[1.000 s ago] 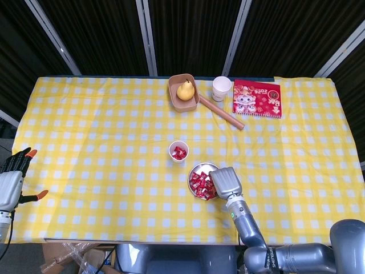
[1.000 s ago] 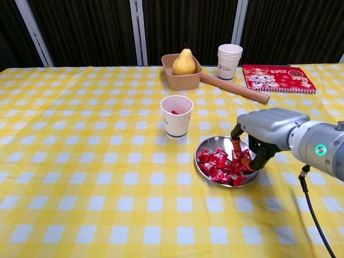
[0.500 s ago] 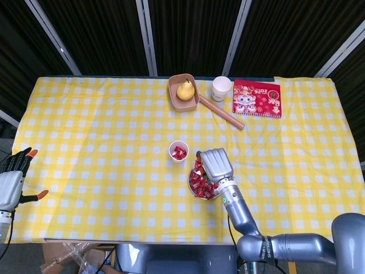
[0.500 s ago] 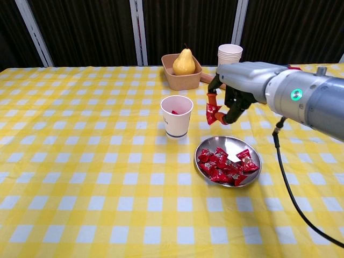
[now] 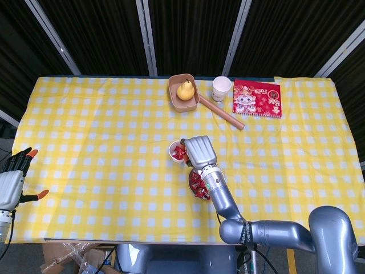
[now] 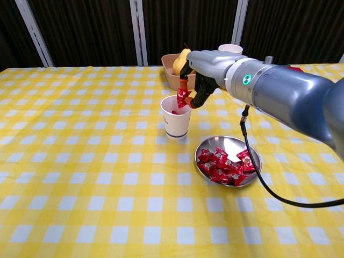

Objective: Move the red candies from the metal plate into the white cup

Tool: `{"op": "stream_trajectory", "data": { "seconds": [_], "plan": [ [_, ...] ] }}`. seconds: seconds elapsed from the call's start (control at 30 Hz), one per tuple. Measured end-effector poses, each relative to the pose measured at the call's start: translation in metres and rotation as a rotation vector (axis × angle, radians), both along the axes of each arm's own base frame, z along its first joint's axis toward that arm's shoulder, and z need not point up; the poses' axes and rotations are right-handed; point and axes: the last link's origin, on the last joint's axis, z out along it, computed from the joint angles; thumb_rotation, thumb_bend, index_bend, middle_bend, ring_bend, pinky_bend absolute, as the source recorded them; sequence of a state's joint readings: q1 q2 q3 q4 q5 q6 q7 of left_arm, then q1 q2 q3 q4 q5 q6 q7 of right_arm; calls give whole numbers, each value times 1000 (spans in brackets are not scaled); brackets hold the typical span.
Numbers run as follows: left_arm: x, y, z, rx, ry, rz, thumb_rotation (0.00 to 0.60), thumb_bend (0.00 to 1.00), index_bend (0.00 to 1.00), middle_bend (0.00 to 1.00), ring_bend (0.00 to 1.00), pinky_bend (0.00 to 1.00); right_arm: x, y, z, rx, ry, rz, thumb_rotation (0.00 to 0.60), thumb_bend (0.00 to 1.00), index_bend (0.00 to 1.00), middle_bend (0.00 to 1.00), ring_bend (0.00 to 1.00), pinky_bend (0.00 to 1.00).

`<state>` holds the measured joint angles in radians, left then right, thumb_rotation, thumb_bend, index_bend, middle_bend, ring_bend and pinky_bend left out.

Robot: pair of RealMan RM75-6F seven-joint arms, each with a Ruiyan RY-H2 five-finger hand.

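Note:
A white paper cup (image 6: 177, 116) (image 5: 176, 151) stands mid-table with red candy showing inside. Just right of it, nearer the front edge, the metal plate (image 6: 248, 150) (image 5: 191, 180) holds several red candies (image 6: 221, 165). My right hand (image 6: 203, 70) (image 5: 197, 151) hovers over the cup's right rim and pinches one red candy (image 6: 182, 98) just above the opening. My left hand (image 5: 12, 180) hangs off the table's left front edge, fingers spread, holding nothing.
At the back stand a cardboard bowl (image 6: 171, 78) with a pear (image 5: 185, 90), a stack of white cups (image 5: 221, 87), a wooden rolling pin (image 6: 242, 91) and a red booklet (image 5: 257, 98). A black cable (image 6: 266, 188) trails from my right arm past the plate.
My right hand lifted one candy out of the plate and carried it left, from beside the plate to above the cup's rim. The left hand stayed put.

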<state>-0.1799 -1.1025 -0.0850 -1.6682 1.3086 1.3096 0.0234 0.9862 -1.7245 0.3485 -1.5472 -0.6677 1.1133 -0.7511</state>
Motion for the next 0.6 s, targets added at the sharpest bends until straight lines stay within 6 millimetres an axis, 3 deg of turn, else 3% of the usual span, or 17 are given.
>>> {"op": "stream_trajectory", "data": {
  "seconds": [0.23, 0.6],
  "plan": [
    [-1, 0, 0, 0, -2, 3, 600, 1, 48, 0, 0, 0, 0, -9, -10, -11, -2, -5, 600, 498, 364, 944, 967, 1000],
    [-1, -1, 0, 0, -4, 1, 600, 1, 48, 0, 0, 0, -2, 5, -4, -13, -13, 20, 600, 472, 338, 944, 967, 1000]
  ]
}}
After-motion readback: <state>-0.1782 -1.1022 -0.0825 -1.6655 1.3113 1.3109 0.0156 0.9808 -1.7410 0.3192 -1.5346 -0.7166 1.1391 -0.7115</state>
